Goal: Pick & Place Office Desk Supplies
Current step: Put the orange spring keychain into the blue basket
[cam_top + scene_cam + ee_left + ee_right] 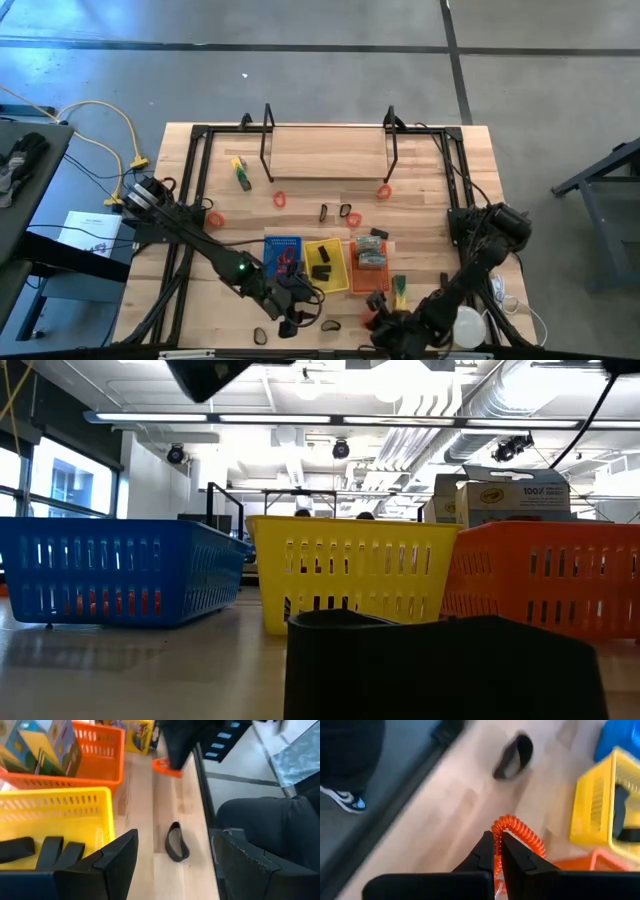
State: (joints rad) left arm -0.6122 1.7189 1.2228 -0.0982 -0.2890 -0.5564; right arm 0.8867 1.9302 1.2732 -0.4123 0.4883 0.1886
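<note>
My left gripper is open near the table's near edge, just in front of the blue tray. A black loop lies flat on the wood ahead of it, in line with the gap between its fingers and untouched. My right gripper is low at the near edge in front of the orange tray, shut on an orange-red coiled loop. More red loops, black loops and a yellow-green piece lie scattered on the table. My right gripper pinches the coiled loop between its two fingertips, on one short stretch of the coil. The rest of the ring curves out beyond the fingertips. Whether the loop is clear of the table, I cannot tell.
The blue, yellow and orange trays stand side by side at mid-table. The yellow one holds black clips; the orange one holds crayon boxes. A dark frame stands at the far side. A round white object sits near the right arm.
</note>
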